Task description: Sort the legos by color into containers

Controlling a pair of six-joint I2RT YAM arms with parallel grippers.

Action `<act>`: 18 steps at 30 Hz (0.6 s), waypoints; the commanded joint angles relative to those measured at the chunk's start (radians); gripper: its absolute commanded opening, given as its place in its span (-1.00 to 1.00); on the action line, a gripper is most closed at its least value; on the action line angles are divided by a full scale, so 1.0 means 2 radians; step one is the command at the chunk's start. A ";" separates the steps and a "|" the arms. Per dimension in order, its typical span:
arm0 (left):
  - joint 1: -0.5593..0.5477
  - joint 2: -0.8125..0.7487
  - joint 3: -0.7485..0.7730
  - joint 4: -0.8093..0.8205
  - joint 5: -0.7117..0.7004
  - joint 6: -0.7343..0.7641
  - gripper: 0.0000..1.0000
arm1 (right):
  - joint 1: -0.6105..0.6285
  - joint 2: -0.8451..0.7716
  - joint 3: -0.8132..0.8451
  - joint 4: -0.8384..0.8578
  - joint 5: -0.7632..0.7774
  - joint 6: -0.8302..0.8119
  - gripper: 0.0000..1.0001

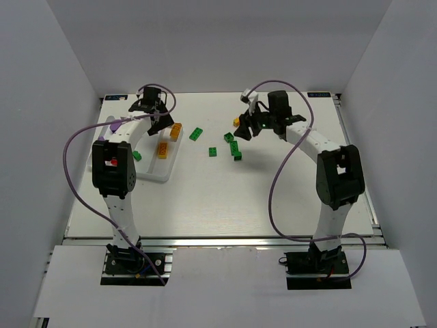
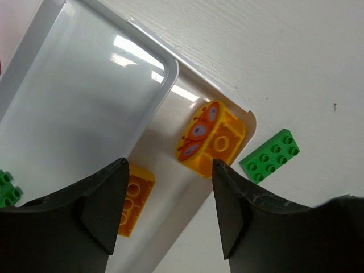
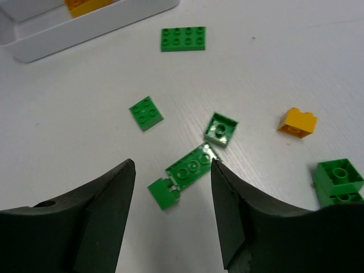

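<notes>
— What do we have, biggest first?
— We see the white table, and on its left side the white tray.
— And our pincers?
— Our left gripper hangs over the tray's rightmost compartment, jaws apart, nothing between them. Our right gripper stands spread and empty too, above a flat green plate lying on the table.
— What lies where?
— In that rightmost compartment we find a rounded orange brick with a printed top and a studded orange brick. A green brick lies further left in the tray; which compartment, we cannot tell. Loose on the table we count a green eight-stud brick just beside the tray's corner, a green four-stud brick, a small green square and a small orange brick.
</notes>
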 commanded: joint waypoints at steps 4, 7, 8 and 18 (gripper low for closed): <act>-0.005 -0.054 0.013 -0.005 0.003 0.013 0.45 | -0.002 0.070 0.129 -0.049 0.110 0.092 0.35; -0.005 -0.111 -0.027 0.004 -0.001 0.017 0.54 | -0.002 0.104 0.183 -0.071 0.152 0.117 0.47; -0.005 -0.127 -0.058 0.006 -0.003 0.014 0.58 | -0.001 0.118 0.195 -0.075 0.174 0.130 0.51; -0.004 -0.353 -0.278 0.042 -0.010 -0.044 0.76 | 0.014 0.188 0.258 -0.082 0.218 0.045 0.79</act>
